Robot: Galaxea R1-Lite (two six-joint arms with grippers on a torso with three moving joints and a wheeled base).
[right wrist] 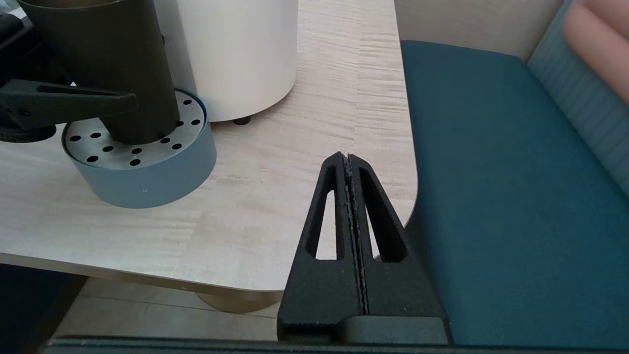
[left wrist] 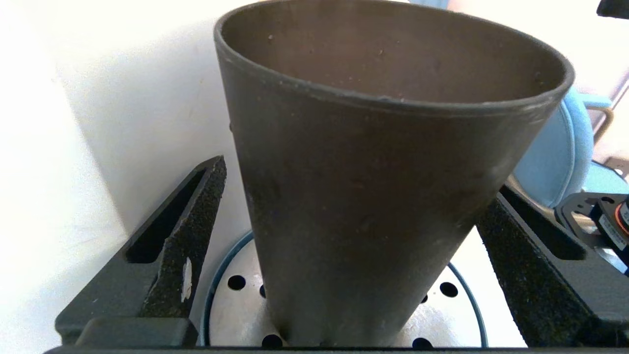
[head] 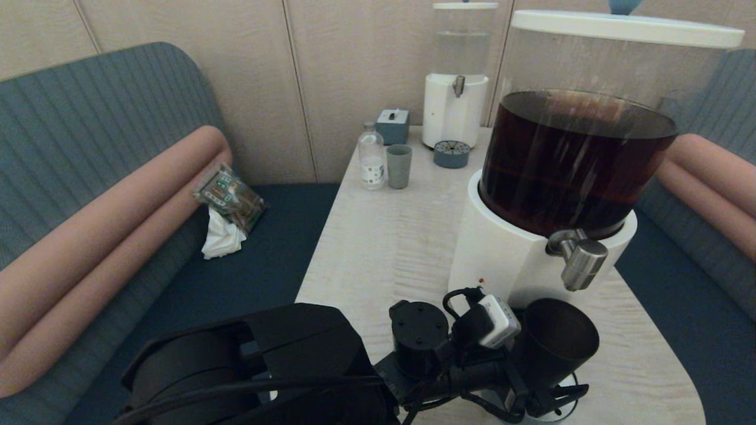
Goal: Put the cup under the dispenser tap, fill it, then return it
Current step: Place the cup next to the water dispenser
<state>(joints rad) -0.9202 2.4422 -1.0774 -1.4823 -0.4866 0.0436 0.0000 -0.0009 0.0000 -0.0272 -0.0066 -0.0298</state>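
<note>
The matte black cup (head: 558, 342) (left wrist: 373, 196) (right wrist: 108, 64) stands on a round perforated drip tray (right wrist: 147, 182) (left wrist: 226, 305), just below and in front of the brushed-steel dispenser tap (head: 582, 260). No liquid shows inside it. My left gripper (head: 555, 396) (left wrist: 356, 177) is open around the cup's lower half. One finger (left wrist: 191, 236) stands clear of the wall and the other sits close against it. The right gripper (right wrist: 348, 156) is shut and empty, hovering off the table's near right corner.
The big dispenser's white base (head: 502, 260) stands right behind the cup. At the back are a slimmer clear dispenser (head: 455, 77), a grey-green tumbler (head: 398, 166), a bottle (head: 371, 156) and a small tray (head: 452, 154). Blue benches flank the table (head: 378, 248).
</note>
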